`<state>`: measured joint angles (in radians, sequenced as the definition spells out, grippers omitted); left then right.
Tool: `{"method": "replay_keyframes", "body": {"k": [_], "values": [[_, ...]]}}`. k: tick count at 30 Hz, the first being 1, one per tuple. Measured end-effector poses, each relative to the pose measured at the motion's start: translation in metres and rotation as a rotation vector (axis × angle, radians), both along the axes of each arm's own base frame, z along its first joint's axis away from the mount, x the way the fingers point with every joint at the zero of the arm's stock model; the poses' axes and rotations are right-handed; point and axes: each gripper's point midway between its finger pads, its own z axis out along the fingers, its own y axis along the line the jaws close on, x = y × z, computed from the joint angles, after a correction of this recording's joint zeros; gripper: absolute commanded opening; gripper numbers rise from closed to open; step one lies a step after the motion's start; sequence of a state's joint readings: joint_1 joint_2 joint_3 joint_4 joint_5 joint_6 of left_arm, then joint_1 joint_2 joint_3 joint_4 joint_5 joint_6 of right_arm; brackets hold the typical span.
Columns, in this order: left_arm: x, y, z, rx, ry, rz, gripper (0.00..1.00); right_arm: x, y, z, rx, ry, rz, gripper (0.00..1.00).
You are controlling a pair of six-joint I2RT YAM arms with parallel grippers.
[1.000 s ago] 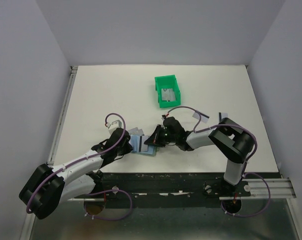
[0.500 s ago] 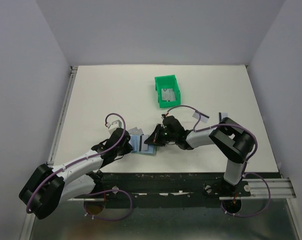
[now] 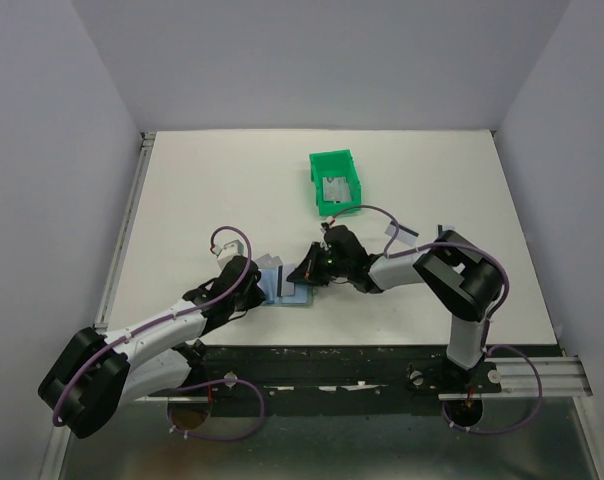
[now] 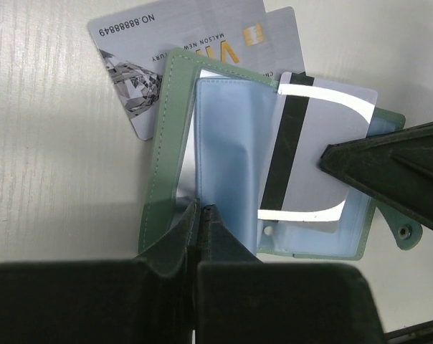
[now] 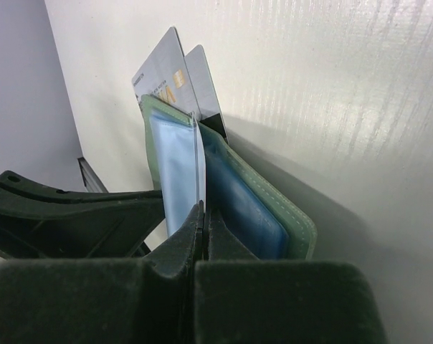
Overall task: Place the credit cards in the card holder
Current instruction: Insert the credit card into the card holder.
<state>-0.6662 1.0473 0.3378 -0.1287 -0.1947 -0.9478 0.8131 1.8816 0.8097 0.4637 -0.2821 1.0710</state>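
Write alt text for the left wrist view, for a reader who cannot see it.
The right gripper holds a black-striped card over the pale blue pocket of the open card holder, while the left gripper pinches the holder's near edge. Two more cards lie on the white table, partly tucked under the holder's far side.

Your worktop is a flat white board with a matte, faintly ribbed surface. Toward its far side, a little right of centre, you have a green bin standing on it, well apart from everything else. Close to the near edge, left of centre, the card holder lies open on the worktop, its pale blue pockets facing up. Two silvery credit cards lie flat on the worktop, overlapping each other and partly tucked under one edge of the card holder. The upper one shows its printed number.
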Motion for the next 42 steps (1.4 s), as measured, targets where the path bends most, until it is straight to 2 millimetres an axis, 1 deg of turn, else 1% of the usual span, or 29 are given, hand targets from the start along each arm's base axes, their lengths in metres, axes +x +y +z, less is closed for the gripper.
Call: {"method": "replay_keyframes", "body": {"k": [11, 20, 29, 37, 42], "values": [[0.001, 0.0, 0.0, 0.001, 0.001, 0.0, 0.0, 0.001, 0.009, 0.003, 0.096, -0.01, 0.053, 0.0], [0.001, 0.0, -0.001, 0.003, 0.003, 0.0, 0.0, -0.012, 0.01, 0.006, 0.137, 0.006, 0.105, 0.01], [0.001, -0.001, -0.001, 0.002, 0.001, -0.001, 0.0, -0.026, 0.008, 0.001, 0.129, 0.064, 0.142, 0.0], [0.001, -0.001, -0.001, 0.002, 0.001, -0.001, 0.0, -0.026, 0.009, 0.0, 0.118, 0.07, 0.145, 0.01], [0.001, -0.001, 0.0, 0.001, -0.001, -0.001, 0.0, -0.019, 0.012, 0.002, 0.085, 0.048, 0.16, 0.01]]}}
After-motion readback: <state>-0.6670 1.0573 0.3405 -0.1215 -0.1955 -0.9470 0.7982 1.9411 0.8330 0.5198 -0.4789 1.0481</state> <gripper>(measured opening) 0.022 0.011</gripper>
